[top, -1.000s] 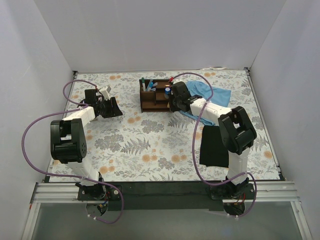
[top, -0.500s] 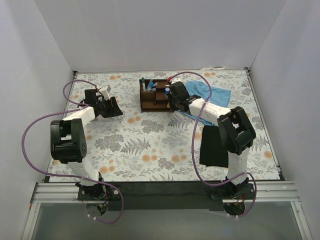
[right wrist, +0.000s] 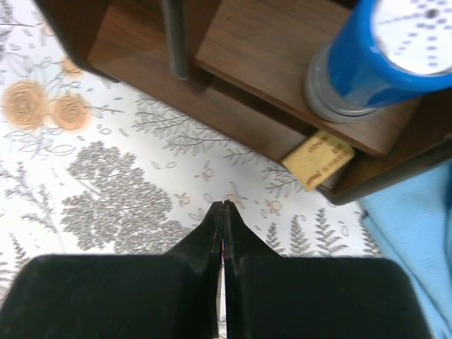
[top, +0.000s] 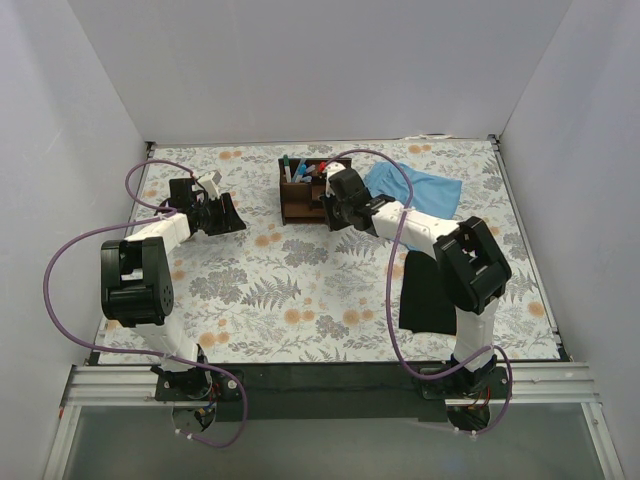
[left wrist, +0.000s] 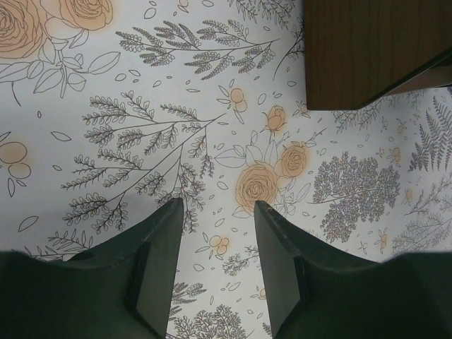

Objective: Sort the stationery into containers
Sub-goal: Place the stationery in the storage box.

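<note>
Plainly, the right pincer was clenched, with nothing visible in it, just off the organizer's front. The tan block lay ahead and to its right, slanting out of the organizer's low corner beside the blue cylinder. The left pincer hung released above the counter, well left of the organizer, so the right arm was nearer.

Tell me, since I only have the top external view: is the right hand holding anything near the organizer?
Observer: No; the right hand is shut and empty.
Operator: Is the tan block stored?
Observer: The tan block lies at the mouth of a low compartment of the organizer, under the blue-and-white cylinder.
Operator: And the left hand?
Observer: The left hand is open and empty above the floral cover.
</note>
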`<state>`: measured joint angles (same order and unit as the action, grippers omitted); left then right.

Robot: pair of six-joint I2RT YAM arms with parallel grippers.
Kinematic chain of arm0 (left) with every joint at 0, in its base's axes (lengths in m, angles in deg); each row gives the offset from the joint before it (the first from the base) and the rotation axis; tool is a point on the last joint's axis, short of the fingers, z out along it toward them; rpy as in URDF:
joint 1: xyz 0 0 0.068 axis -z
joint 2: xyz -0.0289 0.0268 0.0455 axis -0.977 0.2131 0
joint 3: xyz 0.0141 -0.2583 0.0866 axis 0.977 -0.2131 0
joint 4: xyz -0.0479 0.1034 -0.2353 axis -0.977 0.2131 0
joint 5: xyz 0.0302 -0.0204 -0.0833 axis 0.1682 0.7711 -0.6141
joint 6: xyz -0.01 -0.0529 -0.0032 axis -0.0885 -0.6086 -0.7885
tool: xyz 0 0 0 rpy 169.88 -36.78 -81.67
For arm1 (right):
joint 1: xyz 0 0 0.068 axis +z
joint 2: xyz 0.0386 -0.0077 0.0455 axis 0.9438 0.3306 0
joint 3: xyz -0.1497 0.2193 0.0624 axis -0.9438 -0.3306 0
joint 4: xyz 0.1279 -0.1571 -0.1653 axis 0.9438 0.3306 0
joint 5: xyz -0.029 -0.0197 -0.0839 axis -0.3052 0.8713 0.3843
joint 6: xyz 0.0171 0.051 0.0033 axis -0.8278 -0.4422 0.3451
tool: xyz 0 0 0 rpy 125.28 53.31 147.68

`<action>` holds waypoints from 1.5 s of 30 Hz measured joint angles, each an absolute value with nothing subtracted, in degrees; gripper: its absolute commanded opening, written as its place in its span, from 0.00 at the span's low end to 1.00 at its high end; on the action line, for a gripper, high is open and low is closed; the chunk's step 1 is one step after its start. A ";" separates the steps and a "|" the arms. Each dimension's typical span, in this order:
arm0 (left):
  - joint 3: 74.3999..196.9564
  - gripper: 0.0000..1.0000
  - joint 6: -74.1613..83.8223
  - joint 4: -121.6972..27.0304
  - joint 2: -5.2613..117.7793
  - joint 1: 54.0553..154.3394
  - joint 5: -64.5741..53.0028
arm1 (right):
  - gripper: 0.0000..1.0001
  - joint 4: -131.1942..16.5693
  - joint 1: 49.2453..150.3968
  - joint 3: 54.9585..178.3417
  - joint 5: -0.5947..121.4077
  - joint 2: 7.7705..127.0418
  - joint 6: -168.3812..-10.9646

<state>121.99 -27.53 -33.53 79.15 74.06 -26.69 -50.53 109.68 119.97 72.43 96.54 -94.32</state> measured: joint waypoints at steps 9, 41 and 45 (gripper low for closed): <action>121.99 0.44 -27.58 -33.70 79.15 74.06 -26.67 | 0.01 -50.53 109.30 120.13 78.59 97.13 -91.59; 123.47 0.76 -25.26 -28.78 78.50 74.06 -25.18 | 0.46 -48.13 108.54 124.26 80.52 100.58 -86.93; 123.80 0.84 -18.33 -22.88 70.13 73.69 -19.83 | 0.75 -43.03 108.26 124.24 75.34 96.63 -85.99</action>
<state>123.80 -18.33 -22.88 70.13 73.69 -19.83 -43.03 108.26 124.24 75.34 96.63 -85.99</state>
